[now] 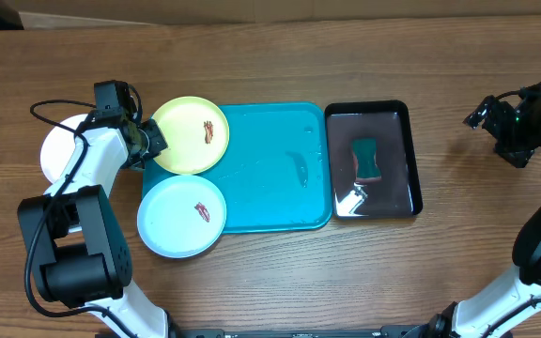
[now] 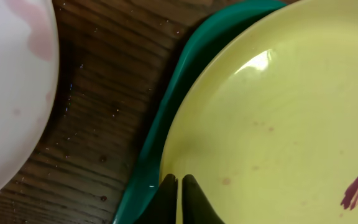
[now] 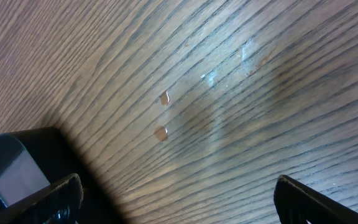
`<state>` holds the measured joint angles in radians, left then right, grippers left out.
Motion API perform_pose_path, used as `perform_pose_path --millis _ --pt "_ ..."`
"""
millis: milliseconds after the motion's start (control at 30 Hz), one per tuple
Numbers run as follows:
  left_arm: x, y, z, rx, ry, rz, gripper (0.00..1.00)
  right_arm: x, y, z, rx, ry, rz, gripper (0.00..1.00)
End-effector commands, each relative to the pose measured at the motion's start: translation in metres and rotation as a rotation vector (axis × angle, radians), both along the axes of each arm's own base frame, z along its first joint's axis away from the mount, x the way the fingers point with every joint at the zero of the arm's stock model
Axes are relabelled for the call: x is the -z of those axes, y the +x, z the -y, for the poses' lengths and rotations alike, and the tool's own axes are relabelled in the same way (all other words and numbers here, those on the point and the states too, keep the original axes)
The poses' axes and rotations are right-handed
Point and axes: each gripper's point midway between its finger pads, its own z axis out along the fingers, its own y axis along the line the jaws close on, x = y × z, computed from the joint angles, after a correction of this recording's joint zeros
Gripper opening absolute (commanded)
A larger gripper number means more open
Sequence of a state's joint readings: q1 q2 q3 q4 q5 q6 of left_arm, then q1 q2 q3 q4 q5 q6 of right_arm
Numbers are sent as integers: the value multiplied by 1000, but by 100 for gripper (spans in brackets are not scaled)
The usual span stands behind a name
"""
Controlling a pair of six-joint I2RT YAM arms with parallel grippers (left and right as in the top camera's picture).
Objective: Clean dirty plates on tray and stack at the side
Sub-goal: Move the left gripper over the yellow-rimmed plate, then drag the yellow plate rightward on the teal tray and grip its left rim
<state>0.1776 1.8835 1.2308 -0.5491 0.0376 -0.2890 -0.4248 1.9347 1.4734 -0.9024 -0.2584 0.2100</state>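
Note:
The pale yellow-green plate with a red-brown smear lies on the far left corner of the turquoise tray. My left gripper is shut on its left rim; the left wrist view shows the fingers pinching the plate's edge over the tray rim. The pale blue plate with a smear overlaps the tray's near left corner. The white plate lies on the table to the left, partly hidden by my arm, and shows a faint pink smear. My right gripper is open and empty over bare wood.
A glossy black tray stands right of the turquoise tray and holds a green sponge. Small water drops lie on the wood under the right gripper.

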Motion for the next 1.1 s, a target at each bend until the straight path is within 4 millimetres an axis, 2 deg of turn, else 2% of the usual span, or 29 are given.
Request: perform_pose_path --millis 0,100,400,733,967,1033,1067 --pt "11 -5 2 -2 -10 -29 15 -10 6 3 4 -8 32 100" --pt "12 -6 3 -2 -12 -34 23 -10 6 3 4 -8 32 100" --pt "10 -3 2 0 -9 -23 27 -10 6 3 4 -8 32 100" --pt "20 -16 0 -8 9 -68 19 -10 6 3 4 -8 32 100" --pt "27 -21 4 0 6 -82 19 -10 6 3 4 -8 32 100" --pt "27 -21 4 0 5 -82 14 -10 6 3 4 -8 32 100" --pt "27 -20 5 0 1 -80 9 -10 6 3 4 -8 32 100"
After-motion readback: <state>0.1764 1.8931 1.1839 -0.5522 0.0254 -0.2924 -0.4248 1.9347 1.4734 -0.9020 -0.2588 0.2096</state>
